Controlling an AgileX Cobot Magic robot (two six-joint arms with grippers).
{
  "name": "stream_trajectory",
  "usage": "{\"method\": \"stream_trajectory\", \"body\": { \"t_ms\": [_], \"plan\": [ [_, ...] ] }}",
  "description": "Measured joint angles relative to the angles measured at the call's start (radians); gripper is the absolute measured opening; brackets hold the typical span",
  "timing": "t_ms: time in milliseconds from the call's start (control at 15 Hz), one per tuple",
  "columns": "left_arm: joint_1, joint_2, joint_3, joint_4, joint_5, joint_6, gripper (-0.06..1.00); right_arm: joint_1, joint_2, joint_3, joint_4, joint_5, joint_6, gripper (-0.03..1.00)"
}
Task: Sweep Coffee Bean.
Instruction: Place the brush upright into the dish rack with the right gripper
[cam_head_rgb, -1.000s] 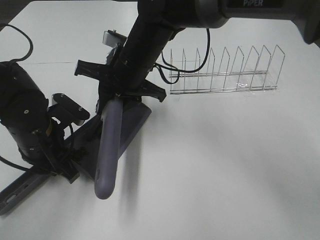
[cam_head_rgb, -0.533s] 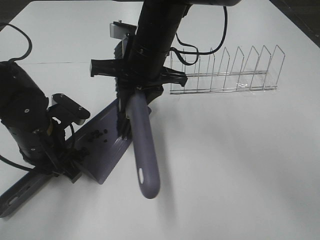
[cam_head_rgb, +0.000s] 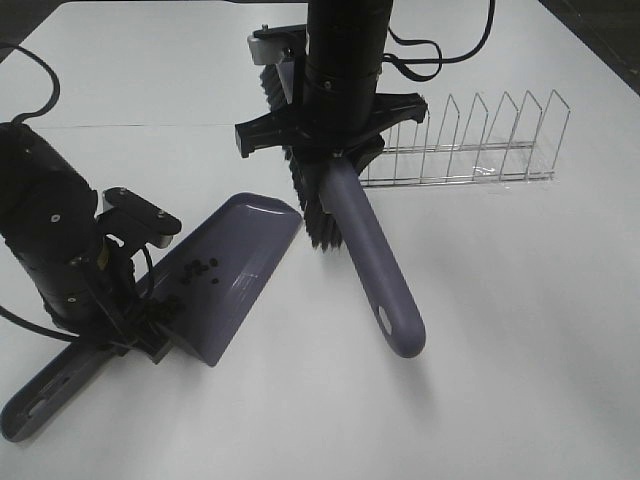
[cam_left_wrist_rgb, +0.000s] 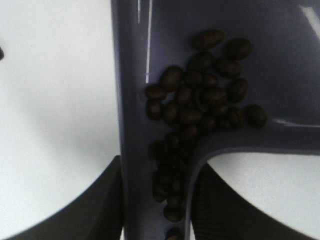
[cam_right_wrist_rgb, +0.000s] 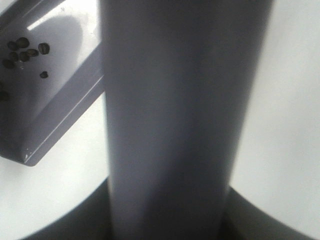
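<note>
- Far left, high cam: your left gripper (cam_head_rgb: 138, 335), clenched on the handle of the dustpan (cam_head_rgb: 245, 255). Jaws sit either side of the handle, close to where it meets the pan. Handle tail runs out behind the gripper toward the near-left table edge.
- Left of centre: dustpan itself, grey-purple, low over the white table (cam_head_rgb: 500, 380). Open lip points up-right toward the brush. Can't tell if it's fully down on the surface.
- Contents: coffee beans (cam_head_rgb: 195, 272), small, dark, oval, all inside the dustpan. You'll see a loose cluster from mid-pan to the rear. L wrist cam shows more packed at the back wall and trailing down the handle channel btw the jaws.
- Centre: brush (cam_head_rgb: 378, 275), grey-purple handle w/ hang hole at the free end, slanting down-right toward the near side. Black bristles (cam_head_rgb: 320, 215) sit just right of the dustpan lip, apart from it. Can't tell whether they touch the table.
- Centre, above: your right gripper (cam_head_rgb: 335, 160), clamped on the brush handle near the head end. Handle fills the R wrist cam, w/ a dustpan corner and a few beans beyond it.
- Right, rear: wire rack (cam_head_rgb: 470, 150), thin upright dividers, standing on the table behind the brush. Its left end is hidden by the R arm.
</note>
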Motion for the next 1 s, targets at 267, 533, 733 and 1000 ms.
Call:
{"method": "stream_trajectory", "body": {
  "t_ms": [267, 533, 733, 1000],
  "plan": [
    [0.0, 0.0, 0.0, -0.029, -0.003, 0.0, 0.32, -0.081, -0.094, 0.084, 0.099, -0.001, -0.086, 0.33],
    [0.0, -0.001, 0.0, -0.091, -0.007, -0.02, 0.32, -0.234, -0.214, 0.291, 0.14, 0.002, -0.171, 0.33],
    [0.0, -0.001, 0.0, -0.124, -0.007, -0.095, 0.32, -0.328, -0.242, 0.408, 0.112, 0.003, -0.205, 0.33],
    [0.0, -0.001, 0.0, -0.133, -0.007, -0.145, 0.32, -0.395, -0.225, 0.444, 0.034, 0.004, -0.213, 0.33]
  ]
}}
